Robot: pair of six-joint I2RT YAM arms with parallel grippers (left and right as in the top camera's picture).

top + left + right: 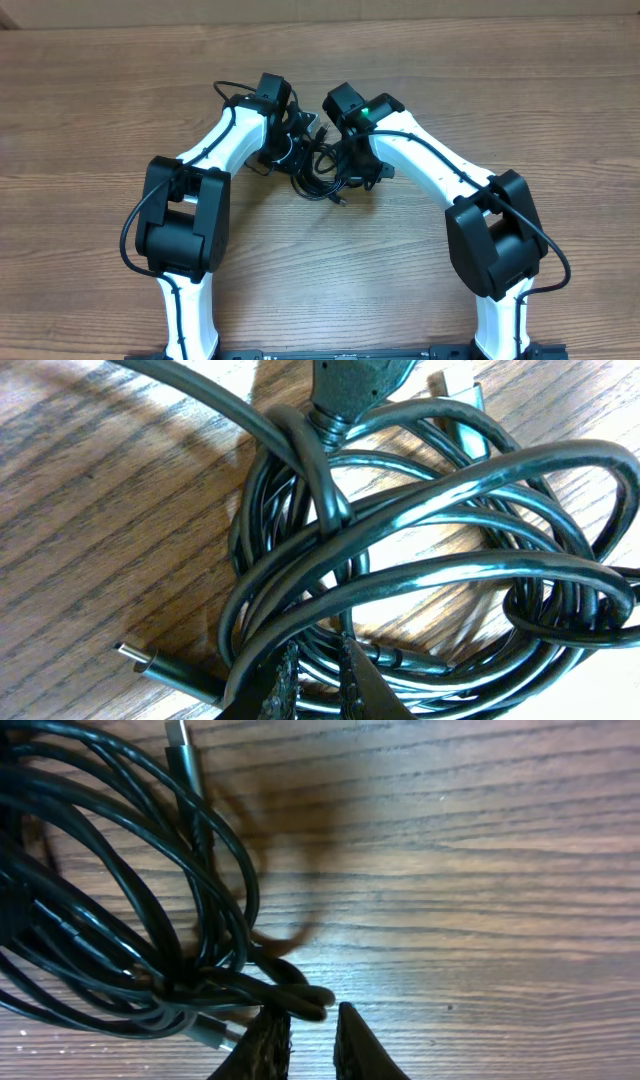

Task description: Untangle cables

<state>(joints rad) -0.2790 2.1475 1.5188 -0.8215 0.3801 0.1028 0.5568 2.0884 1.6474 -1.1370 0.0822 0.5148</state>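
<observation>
At the middle of the table (90, 110), the left gripper (312, 672) was clenched on strands of the cables (318, 168); the right gripper (305, 1025) stood nearly closed, bare tabletop in its gap, tips just beside the bundle. The cables lay as one coiled knot between both grippers, one plug (140, 658) lying free on the table.

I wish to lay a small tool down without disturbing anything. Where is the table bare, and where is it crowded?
Bare: the table strip beyond the cables; the wood between left arm and right arm, on the near side; the margins outside each arm. Crowded: the centre, where left gripper and right gripper meet over the cables.
</observation>
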